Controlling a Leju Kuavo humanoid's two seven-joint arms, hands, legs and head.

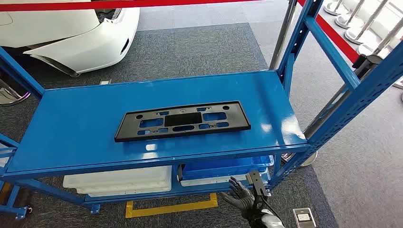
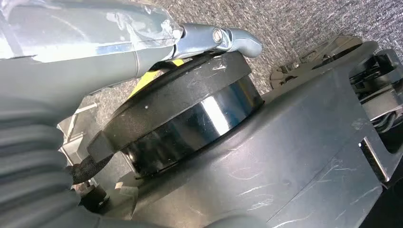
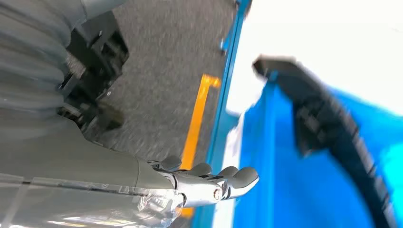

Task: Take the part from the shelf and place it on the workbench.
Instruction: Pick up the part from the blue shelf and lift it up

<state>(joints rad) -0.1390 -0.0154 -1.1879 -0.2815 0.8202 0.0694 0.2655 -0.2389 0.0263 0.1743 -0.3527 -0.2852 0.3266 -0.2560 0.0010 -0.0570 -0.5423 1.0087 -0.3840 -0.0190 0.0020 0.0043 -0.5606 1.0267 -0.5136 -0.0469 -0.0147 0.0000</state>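
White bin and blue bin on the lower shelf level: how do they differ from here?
The white bin sits toward the left under the blue shelf; the blue bin sits toward the right. The blue bin rests on something white beneath it; the white bin sits on another white bin. The right hand is raised in front of the blue bin, not the white one. Both are shallow and rectangular, below the black part.

Bright even light, glare on the shelf (image 1: 280, 126); right wrist view blurred.
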